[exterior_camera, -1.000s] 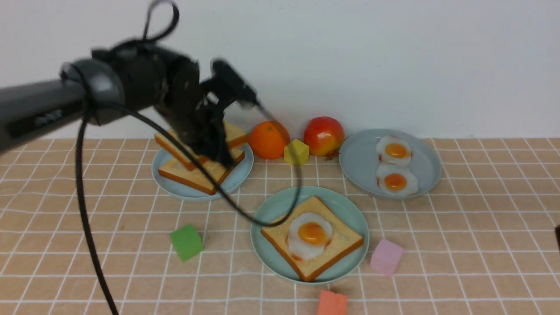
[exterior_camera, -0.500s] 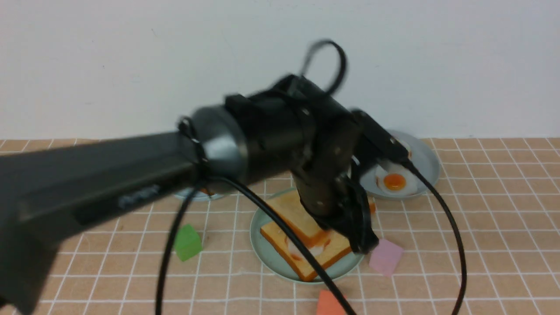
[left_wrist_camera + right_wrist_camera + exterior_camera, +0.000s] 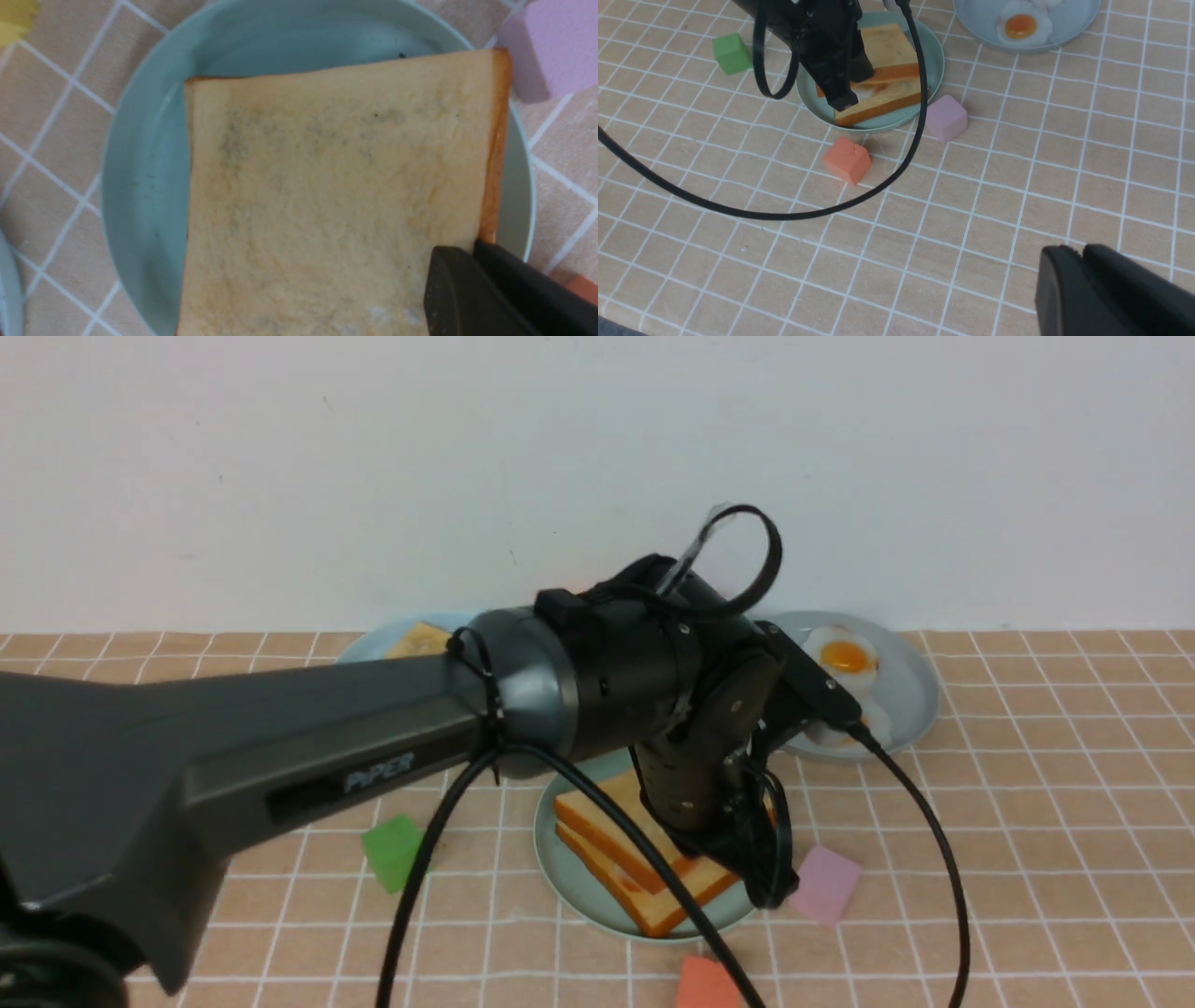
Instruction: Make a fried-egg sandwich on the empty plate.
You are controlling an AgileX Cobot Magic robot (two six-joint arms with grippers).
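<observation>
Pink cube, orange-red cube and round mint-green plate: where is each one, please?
Pink cube [image 3: 946,112]: right wrist view, its top face.
Orange-red cube [image 3: 846,156]: right wrist view, its top face.
Round mint-green plate [image 3: 140,158]: left wrist view, its bare inner floor.

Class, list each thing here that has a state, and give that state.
top toast slice, resting over the fried egg, one corner gripped
left pincer, shut on top toast slice
right pincer, shut, empty
mint-green plate, occupied

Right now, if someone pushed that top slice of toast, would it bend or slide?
Probably stiff: the top toast slice looks flat though the left end effector pinches only one corner. It might slide off the smooth egg.
</observation>
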